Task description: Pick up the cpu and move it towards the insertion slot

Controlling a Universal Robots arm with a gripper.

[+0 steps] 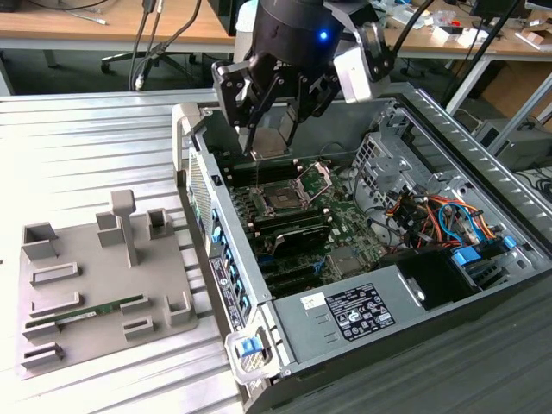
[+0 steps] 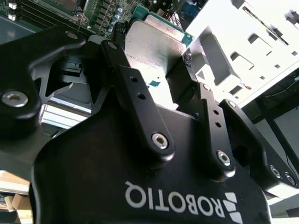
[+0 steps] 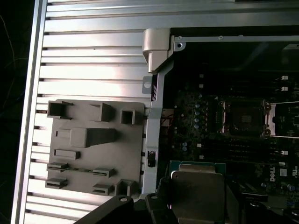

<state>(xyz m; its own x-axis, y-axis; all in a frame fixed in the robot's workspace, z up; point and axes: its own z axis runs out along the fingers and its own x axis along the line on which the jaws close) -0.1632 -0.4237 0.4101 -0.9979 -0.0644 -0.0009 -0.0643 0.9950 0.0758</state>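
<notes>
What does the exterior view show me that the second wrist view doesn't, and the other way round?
Exterior view: the insertion slot with its metal bracket lifted.
Second wrist view: a close look at the tool, its black fingers pressed against opposite edges of the cpu, silvery lid facing the camera.
Both: the tool holding the cpu above the green motherboard, and the grey holder tray beside the computer case.
</notes>
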